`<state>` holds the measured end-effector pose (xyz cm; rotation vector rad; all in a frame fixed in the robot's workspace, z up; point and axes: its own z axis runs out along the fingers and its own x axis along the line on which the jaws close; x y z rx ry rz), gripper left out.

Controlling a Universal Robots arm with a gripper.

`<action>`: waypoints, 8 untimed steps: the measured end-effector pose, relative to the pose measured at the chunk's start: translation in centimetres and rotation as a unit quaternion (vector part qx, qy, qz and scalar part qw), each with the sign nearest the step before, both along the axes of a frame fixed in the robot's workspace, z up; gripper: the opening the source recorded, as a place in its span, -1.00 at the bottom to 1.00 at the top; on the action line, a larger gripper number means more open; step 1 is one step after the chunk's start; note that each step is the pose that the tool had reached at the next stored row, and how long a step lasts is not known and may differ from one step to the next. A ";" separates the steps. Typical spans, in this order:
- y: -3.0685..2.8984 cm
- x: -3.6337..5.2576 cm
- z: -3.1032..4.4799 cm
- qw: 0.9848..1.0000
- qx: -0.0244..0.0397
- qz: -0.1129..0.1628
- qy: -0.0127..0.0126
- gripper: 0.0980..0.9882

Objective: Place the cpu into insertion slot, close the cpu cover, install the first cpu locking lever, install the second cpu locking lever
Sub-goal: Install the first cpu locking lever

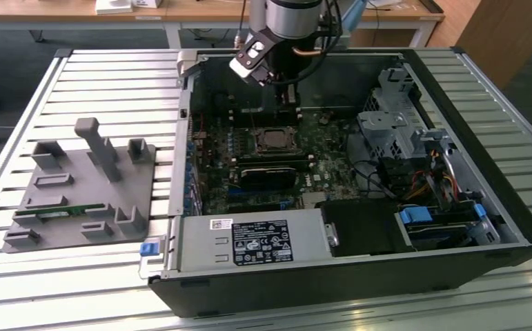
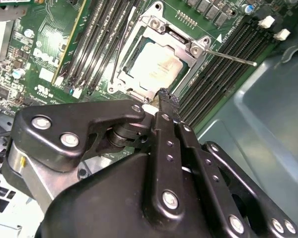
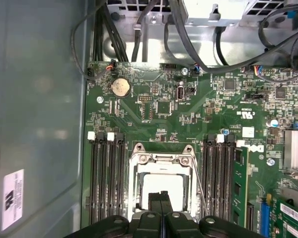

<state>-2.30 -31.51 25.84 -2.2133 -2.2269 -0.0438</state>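
The cpu lies pale and square in the insertion slot on the green board. The silver cpu cover lies flat around it, its window showing the chip's face. In the first wrist view the cpu sits inside the cover. A thin locking lever sticks out sideways from the socket's corner over the memory slots, and another runs along the cover's other side as a fine wire. My gripper is shut and holds nothing. It hangs just above the socket's edge, inside the open case.
Black memory slots flank the socket on both sides. Cables and a drive cage crowd the case at the exterior view's right. A grey power supply lies at the front. A grey fixture stands on the slatted table.
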 end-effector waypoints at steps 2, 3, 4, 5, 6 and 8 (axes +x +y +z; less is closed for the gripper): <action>0.00 0.00 0.26 1.000 0.000 0.000 0.000 -0.98; 0.00 0.00 0.33 1.000 0.000 0.000 0.000 -0.98; 0.00 0.00 0.36 1.000 0.000 0.000 0.000 -0.98; 0.00 0.00 0.35 1.000 0.000 0.000 0.000 -0.98; 0.00 0.00 0.36 1.000 0.000 0.001 0.000 -0.98; 0.00 0.00 0.36 1.000 0.000 0.011 0.000 -0.98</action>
